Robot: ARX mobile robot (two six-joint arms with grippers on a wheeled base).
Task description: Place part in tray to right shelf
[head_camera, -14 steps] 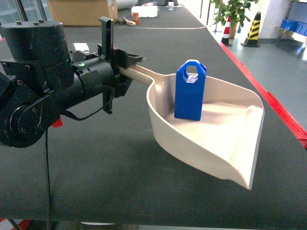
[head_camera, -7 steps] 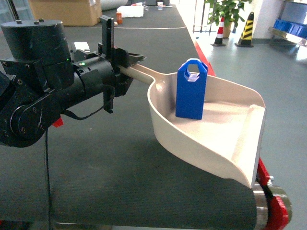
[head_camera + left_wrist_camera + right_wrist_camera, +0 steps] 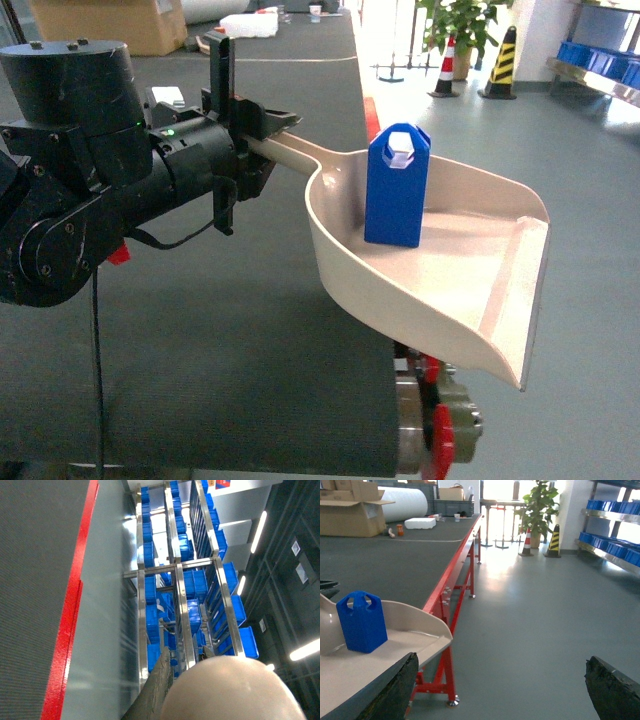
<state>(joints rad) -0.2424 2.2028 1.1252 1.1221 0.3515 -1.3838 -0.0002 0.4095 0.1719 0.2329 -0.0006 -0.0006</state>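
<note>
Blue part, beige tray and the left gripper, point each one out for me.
blue part (image 3: 397,195), head view, its front face.
beige tray (image 3: 520,290), head view, its flat front lip.
left gripper (image 3: 268,142), head view, between fingertips clamping the handle.

Warehouse floor | conveyor belt (image 3: 250,350) | racks of blue crates (image 3: 185,580) | traffic cones (image 3: 500,60) | cardboard box (image 3: 350,517)

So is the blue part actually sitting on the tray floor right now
Touching. In the head view the part stands upright with its base flat on the floor of the tray, no gap beneath; the right wrist view agrees.
</note>
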